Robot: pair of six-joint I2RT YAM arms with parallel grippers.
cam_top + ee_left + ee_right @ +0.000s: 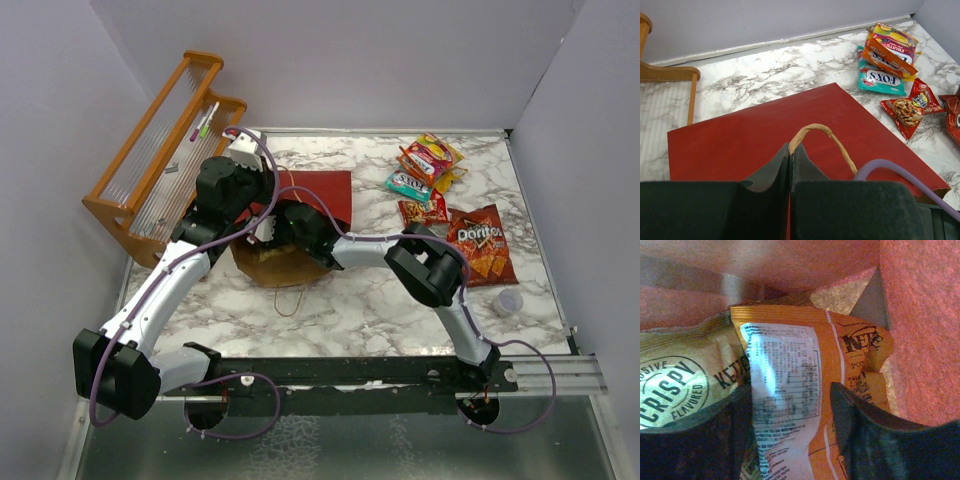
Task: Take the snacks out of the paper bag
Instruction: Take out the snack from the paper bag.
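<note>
Across the marble table (380, 300), the paper bag (325, 190) is lying on its side with its mouth facing the arm bases. The left gripper (790, 167) is pinching the bag's upper handle (815, 131), with its fingers together. Reaching inside, the right gripper (790, 392) is standing apart and straddling an orange packet (790, 322) whose long axis is running straight ahead of the fingers, a tan-gold bag (685, 375) lying just left of it, so closing and drawing back toward the mouth looks like the coming move.
</note>
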